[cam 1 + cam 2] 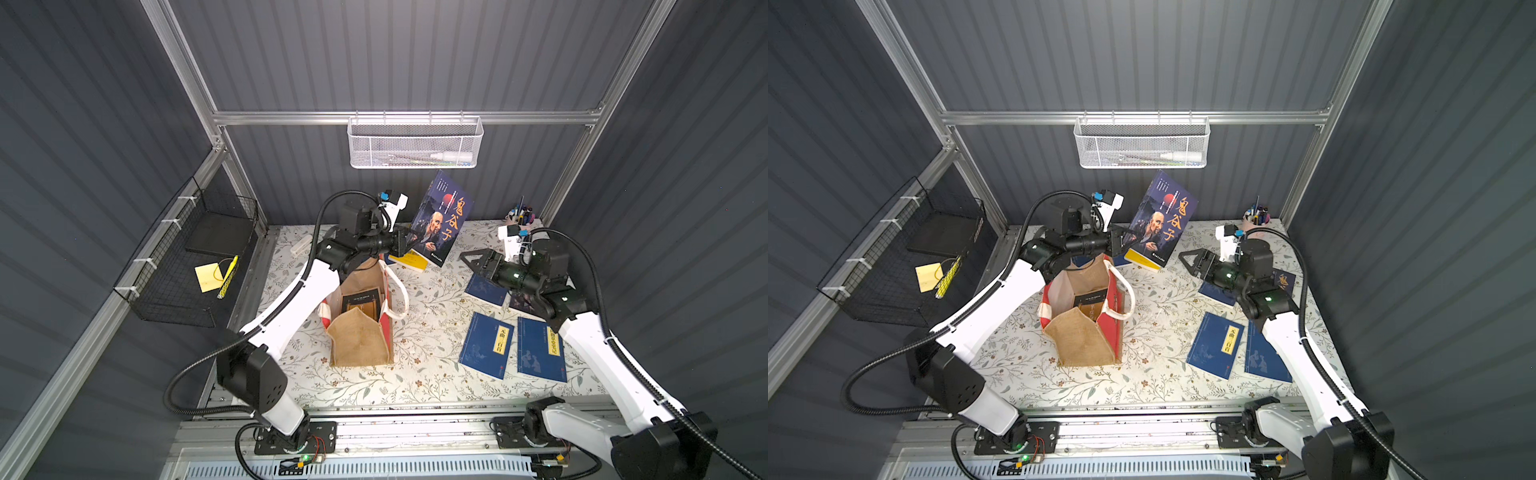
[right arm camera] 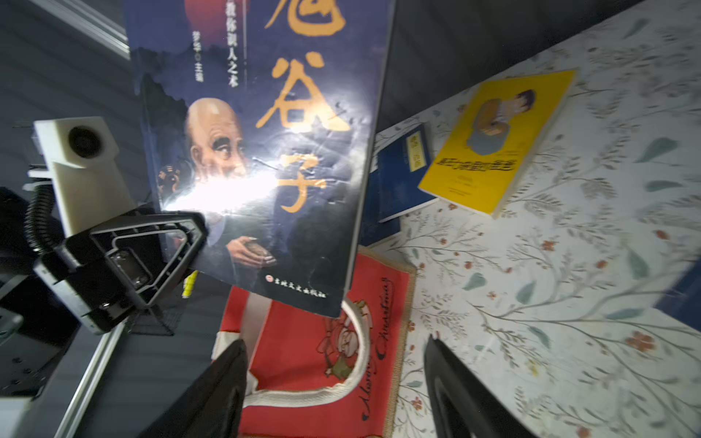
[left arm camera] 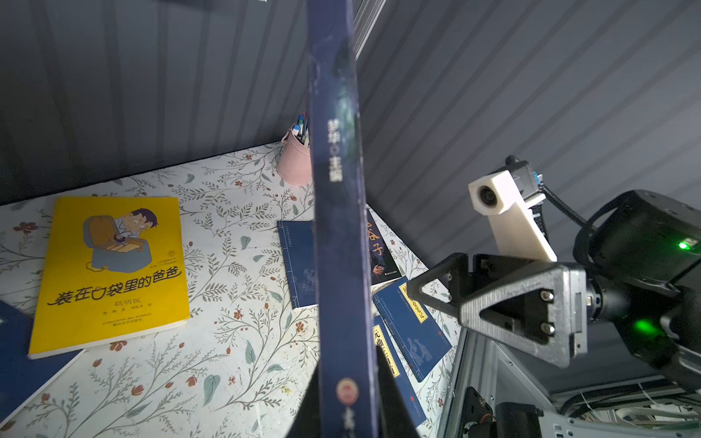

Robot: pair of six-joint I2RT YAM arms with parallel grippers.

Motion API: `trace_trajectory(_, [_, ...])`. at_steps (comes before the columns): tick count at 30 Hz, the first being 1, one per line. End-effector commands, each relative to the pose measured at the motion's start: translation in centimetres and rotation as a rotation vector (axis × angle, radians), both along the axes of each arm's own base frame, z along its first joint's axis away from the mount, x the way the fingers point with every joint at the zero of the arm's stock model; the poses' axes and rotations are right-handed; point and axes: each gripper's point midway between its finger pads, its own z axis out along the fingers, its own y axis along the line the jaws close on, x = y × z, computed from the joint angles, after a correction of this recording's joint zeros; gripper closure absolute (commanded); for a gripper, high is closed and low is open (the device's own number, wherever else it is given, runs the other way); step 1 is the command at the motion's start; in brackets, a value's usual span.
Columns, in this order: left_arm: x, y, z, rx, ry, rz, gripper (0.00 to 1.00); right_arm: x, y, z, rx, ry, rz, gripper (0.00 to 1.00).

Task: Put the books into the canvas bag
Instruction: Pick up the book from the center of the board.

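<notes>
Dark grey ribbed walls (image 1: 415,54) and aluminium rails (image 1: 291,117) enclose a floral-patterned tabletop (image 1: 432,374).

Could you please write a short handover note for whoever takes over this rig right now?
Left gripper: shut on the dark orange-titled book, held up tilted just behind the canvas bag.
Right gripper: open, empty, hovering near the navy books.
Done: at least one dark book is in the bag.
Left: bag the held book, then the yellow book and the navy books lying on the table.
</notes>
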Motion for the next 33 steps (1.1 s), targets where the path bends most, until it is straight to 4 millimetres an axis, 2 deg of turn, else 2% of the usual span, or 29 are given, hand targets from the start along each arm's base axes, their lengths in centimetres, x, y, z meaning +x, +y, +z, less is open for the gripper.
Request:
trace_trajectory(1, [-1.7,1.4,3.9,-0.052,-0.111,-0.016,1.0,-0.9,3.0,4.5,0.071,-0.152,0.13,0.21])
trace_trajectory(6, [-3.3,2.2,6.4,-0.168,-0.089,-0.073,1.0,-0.1,4.0,4.9,0.139,-0.134,0.157,0.19])
trace_trajectory(9, [-4.0,2.5,6.9,-0.179,-0.1,-0.08,1.0,-0.1,4.2,5.6,0.158,-0.154,0.173,0.18])
trace_trajectory(10, [-4.2,2.5,7.0,-0.186,-0.1,-0.083,1.0,0.6,4.4,4.6,0.153,-0.128,0.174,0.18])
trace_trajectory(17, [-5.5,2.2,8.2,-0.262,-0.079,-0.15,1.0,1.2,4.8,4.9,0.187,-0.126,0.196,0.13])
trace_trajectory(21, [-5.8,2.1,8.8,-0.318,-0.066,-0.17,1.0,2.0,4.6,4.3,0.214,-0.082,0.206,0.12])
trace_trajectory(25, [-6.3,2.2,9.7,-0.353,-0.064,-0.19,1.0,2.2,4.5,4.8,0.269,-0.081,0.233,0.12])
trace_trajectory(26, [-6.2,2.0,8.7,-0.349,-0.037,-0.188,1.0,2.2,4.6,5.0,0.28,-0.081,0.239,0.12])
trace_trajectory(27, [-6.1,2.1,8.5,-0.355,-0.023,-0.186,1.0,2.3,4.6,5.2,0.292,-0.076,0.242,0.12])
trace_trajectory(33, [-6.2,1.9,8.9,-0.4,0.006,-0.201,1.0,1.9,5.0,7.2,0.335,-0.088,0.3,0.12])
